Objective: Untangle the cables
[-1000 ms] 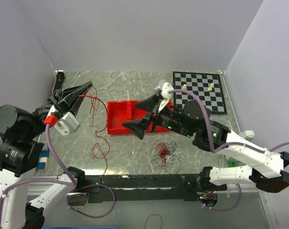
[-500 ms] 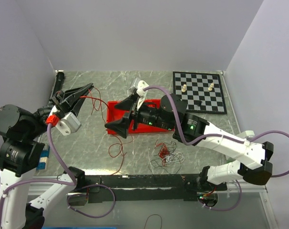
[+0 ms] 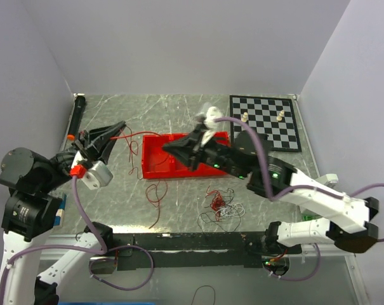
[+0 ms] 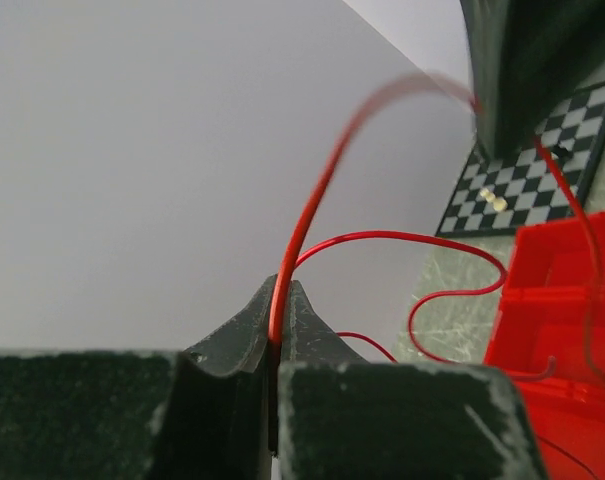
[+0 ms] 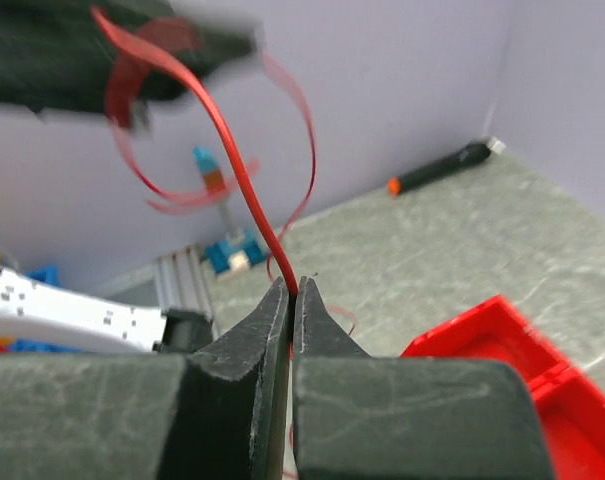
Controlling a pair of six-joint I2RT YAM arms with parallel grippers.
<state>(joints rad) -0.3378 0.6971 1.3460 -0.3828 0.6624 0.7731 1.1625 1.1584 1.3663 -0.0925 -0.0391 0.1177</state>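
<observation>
One red cable (image 3: 155,190) is stretched between both grippers, its slack hanging in loops over the table left of the red tray (image 3: 155,166). My left gripper (image 3: 119,125) is shut on the red cable (image 4: 382,237), which rises from between its tips (image 4: 280,290). My right gripper (image 3: 167,147) hovers over the tray and is shut on the same red cable (image 5: 237,150), pinched at its tips (image 5: 293,290). The remaining cables, red, white and black, lie in a small tangle (image 3: 222,204) on the table in front of the right arm.
A chessboard (image 3: 268,121) with a few pieces lies at the back right. A black marker with an orange end (image 3: 75,114) rests along the left wall. The red tray (image 5: 492,340) sits under my right gripper. A black rail (image 3: 192,241) runs along the near edge.
My right gripper went from wide open to shut on the red cable and pulled back right over the tray. The cable's hanging loops shifted right. The left gripper dropped slightly.
</observation>
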